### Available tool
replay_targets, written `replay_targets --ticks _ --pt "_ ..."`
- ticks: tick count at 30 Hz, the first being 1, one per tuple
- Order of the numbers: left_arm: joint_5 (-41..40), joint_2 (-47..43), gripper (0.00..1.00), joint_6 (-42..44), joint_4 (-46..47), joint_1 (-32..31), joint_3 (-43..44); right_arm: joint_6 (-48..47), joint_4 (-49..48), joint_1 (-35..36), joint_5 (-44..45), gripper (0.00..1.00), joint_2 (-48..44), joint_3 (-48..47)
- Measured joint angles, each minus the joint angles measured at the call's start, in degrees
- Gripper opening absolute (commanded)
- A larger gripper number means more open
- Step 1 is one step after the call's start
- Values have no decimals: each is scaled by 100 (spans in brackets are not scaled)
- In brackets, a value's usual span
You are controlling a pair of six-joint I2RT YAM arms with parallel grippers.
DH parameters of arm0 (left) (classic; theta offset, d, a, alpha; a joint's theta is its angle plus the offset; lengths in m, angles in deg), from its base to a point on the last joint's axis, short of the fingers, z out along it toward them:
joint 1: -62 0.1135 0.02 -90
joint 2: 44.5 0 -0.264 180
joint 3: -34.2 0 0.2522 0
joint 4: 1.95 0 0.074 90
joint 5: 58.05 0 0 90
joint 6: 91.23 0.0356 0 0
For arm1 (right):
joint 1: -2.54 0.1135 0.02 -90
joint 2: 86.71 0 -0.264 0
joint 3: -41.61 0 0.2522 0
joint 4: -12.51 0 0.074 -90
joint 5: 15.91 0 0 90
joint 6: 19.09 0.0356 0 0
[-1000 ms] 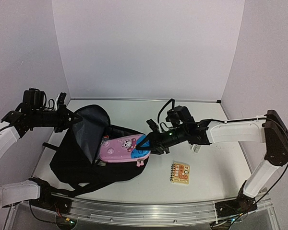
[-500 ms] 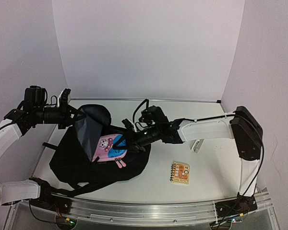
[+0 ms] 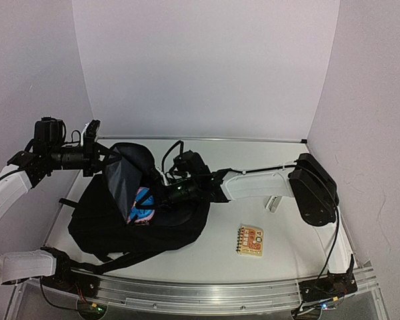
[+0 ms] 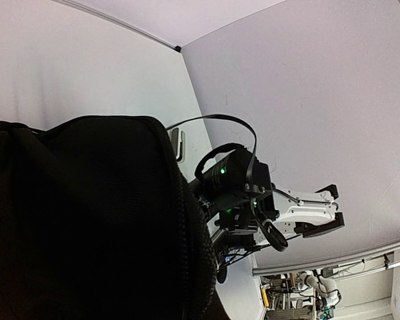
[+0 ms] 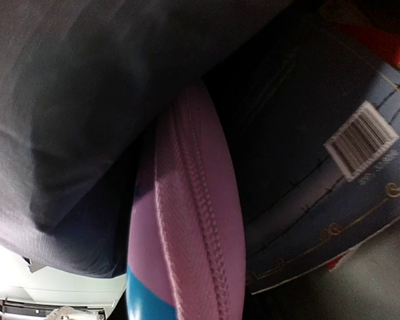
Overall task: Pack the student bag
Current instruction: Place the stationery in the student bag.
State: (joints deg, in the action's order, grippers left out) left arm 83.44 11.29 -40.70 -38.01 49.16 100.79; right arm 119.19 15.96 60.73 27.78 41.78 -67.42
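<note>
Top external: right hand with pink pencil case inside student bag

**Black bag lying flat, mouth open**

The bag is a large, soft black backpack lying flat at 9 o'clock on the tabletop. Its flap stands lifted toward 11 o'clock, showing grey lining. A strap trails along its 6 o'clock edge.
</note>
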Motion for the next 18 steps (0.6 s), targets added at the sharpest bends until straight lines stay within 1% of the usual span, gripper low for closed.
replay_targets --ticks 4,6,7,9,11,15,18 --pt "1 25 0 -64 101 0 -10 -77 -50 295 351 21 0 27" --pt "9 68 0 -109 175 0 -20 -92 -83 469 583 28 0 42" --pt "29 86 0 -124 216 0 -41 -92 -90 530 700 33 0 44" --pt "63 107 0 -153 286 0 -93 -93 -95 629 945 47 0 52" --pt "85 118 0 -155 290 -2 -111 -111 -99 678 1142 58 -6 98" --pt "81 109 0 -139 285 0 -111 -281 9 670 1653 75 -262 541" --pt "79 55 0 -111 279 0 -111 -468 329 623 2122 82 -801 1006"
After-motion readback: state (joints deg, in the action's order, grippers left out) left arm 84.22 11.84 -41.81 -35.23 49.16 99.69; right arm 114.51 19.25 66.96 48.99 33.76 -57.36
